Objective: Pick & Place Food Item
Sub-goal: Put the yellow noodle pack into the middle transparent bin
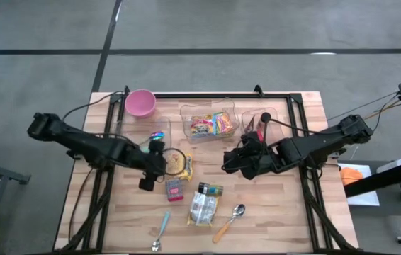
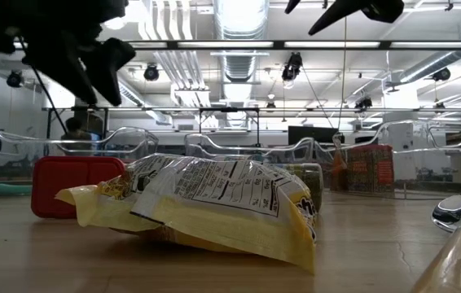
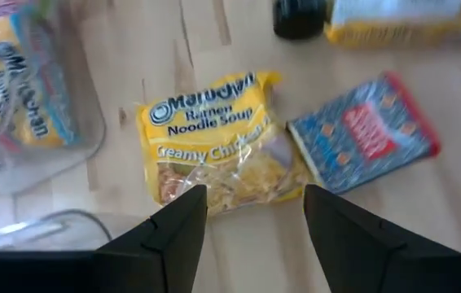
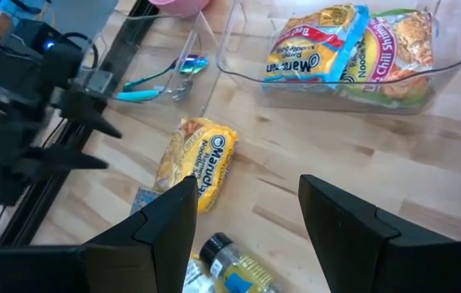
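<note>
A yellow ramen noodle pack lies flat on the wooden table, near its middle. My left gripper hovers above the pack's near end, open, with nothing between its fingers; in the high view it stands just left of the pack. My right gripper hangs open above the table to the pack's right and also holds nothing. A clear bin behind the pack holds two more ramen packs.
A blue and red packet lies right beside the yellow pack. A bottle and bag, two spoons, a pink bowl and two small clear bins also stand around the table.
</note>
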You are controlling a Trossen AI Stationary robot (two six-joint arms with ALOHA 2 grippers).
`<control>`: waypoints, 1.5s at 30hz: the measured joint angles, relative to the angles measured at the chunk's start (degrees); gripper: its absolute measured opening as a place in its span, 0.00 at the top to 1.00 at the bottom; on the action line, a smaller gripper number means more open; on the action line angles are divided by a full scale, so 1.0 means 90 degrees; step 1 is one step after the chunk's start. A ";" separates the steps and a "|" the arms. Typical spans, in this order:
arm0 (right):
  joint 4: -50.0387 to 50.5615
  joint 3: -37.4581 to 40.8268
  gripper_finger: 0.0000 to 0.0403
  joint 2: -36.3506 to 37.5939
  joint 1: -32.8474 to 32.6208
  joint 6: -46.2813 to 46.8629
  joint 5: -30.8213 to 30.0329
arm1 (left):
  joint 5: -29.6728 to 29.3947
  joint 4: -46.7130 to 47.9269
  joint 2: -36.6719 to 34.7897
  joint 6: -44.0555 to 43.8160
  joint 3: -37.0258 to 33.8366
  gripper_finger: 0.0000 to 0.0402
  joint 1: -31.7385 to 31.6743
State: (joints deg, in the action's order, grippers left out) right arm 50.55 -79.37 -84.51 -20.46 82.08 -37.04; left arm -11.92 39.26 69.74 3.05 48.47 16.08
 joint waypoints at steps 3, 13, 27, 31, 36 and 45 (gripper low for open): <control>0.0001 0.0000 0.48 0.0000 -0.0049 -0.0005 0.0000 | -0.0061 0.0010 0.0350 0.0720 0.0000 0.47 0.0002; -0.0016 0.0002 0.48 0.0000 -0.0188 -0.0019 -0.0004 | -0.0024 -0.0113 0.1204 0.2123 -0.0005 0.47 0.0001; -0.0008 0.0073 0.48 0.0002 -0.0286 -0.0142 -0.0054 | -0.0214 -0.0229 0.1969 0.2859 -0.0017 0.20 0.0000; -0.0007 0.0073 0.48 0.0002 -0.0286 -0.0166 -0.0056 | -0.0354 -0.0490 0.2156 0.3021 -0.0017 0.18 -0.0002; -0.0011 0.0073 0.48 0.0002 -0.0288 -0.0243 -0.0056 | -0.0347 -0.0755 0.2337 0.3011 -0.0017 0.18 -0.0002; -0.0008 0.0073 0.48 0.0002 -0.0286 -0.0255 -0.0056 | -0.0423 -0.0864 0.2595 0.2998 -0.0007 0.34 0.0000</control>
State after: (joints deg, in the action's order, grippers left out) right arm 50.48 -78.72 -84.49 -23.03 79.79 -37.54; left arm -15.73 31.48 93.10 30.03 48.40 16.08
